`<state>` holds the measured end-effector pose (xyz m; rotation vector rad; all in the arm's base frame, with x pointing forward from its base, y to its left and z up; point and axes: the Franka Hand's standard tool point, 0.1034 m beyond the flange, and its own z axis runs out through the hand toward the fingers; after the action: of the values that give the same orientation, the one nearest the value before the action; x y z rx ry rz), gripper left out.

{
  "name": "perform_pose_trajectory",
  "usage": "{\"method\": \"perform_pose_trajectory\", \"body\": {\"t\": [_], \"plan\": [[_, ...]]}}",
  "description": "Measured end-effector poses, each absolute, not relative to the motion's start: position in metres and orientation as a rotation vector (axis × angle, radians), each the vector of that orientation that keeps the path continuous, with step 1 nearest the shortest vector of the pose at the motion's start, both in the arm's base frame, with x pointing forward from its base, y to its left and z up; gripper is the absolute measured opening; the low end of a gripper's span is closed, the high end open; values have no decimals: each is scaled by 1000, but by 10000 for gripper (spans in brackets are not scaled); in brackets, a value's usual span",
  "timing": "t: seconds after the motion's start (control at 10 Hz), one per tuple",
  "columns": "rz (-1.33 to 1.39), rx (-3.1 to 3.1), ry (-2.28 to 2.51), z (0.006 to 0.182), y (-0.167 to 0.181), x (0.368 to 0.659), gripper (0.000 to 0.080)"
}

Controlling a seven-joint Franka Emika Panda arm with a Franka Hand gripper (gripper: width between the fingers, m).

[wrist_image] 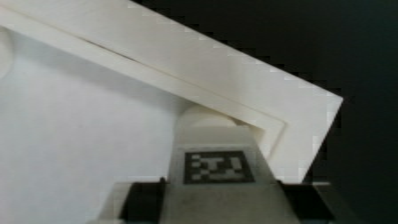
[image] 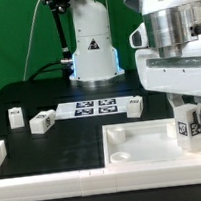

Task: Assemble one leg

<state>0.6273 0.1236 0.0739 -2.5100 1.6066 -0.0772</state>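
Where the leg (image: 189,127) hangs, it is pinched between the two fingers of the gripper (image: 189,131), upright, its black-and-white tag facing the exterior camera. It is over the large white square piece (image: 133,145), at that piece's corner nearest the exterior view's right. Whether its lower end touches the piece cannot be told from here.

In the wrist view the leg (wrist_image: 217,160) shows its tag square-on, with a dark finger (wrist_image: 157,203) pressed against each side of it. The gripper (wrist_image: 217,198) is closed on the block. The leg's far end points into the inner corner of the square piece's raised rim (wrist_image: 267,95).

Behind, on the black table (image: 53,144), lies the marker board (image: 97,108) with its two rows of tags. A small white block (image: 15,117) stands well off toward the exterior view's left. A second block (image: 42,121) lies just beside the first, and a third block (image: 134,106) sits at the board's other end. The arm's base (image: 91,49) rises beyond the board.
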Motion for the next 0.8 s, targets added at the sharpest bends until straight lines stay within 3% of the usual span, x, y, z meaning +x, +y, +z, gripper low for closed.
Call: {"method": "perform_pose_trajectory", "body": {"t": [0.1, 0.2, 0.3, 0.8], "plan": [[-81, -2541, 1559, 74, 124, 627, 365], [-86, -2583, 1495, 74, 125, 627, 549], [-88, -2679, 1335, 73, 126, 626, 618], [-126, -2976, 526, 76, 130, 627, 649]]}}
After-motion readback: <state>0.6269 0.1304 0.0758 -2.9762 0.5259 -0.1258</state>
